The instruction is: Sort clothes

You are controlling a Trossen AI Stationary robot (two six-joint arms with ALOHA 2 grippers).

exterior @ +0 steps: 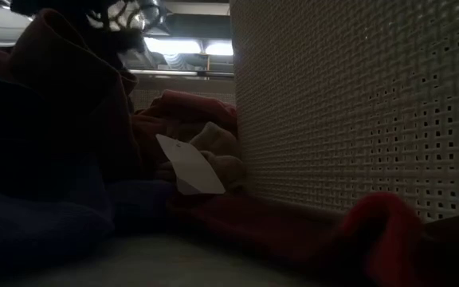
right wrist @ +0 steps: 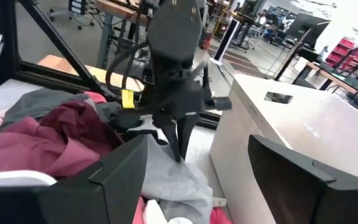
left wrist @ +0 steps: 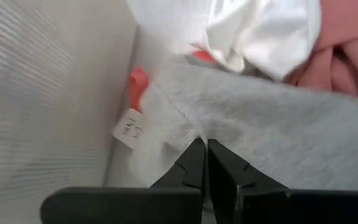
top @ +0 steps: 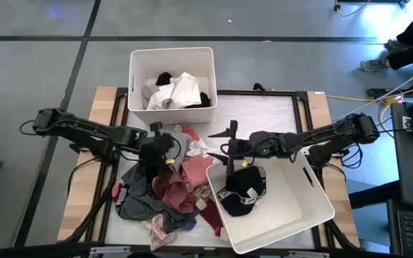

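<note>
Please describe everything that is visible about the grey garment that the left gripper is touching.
The grey garment is soft, light grey, fleece-like cloth, lying crumpled and creased in the clothes pile between the two bins. A small white tag of a red garment lies at its edge. A white garment lies over one side, and pink cloth borders it. The left gripper points down into it, shut and pinching a fold. Its full shape is hidden.
</note>
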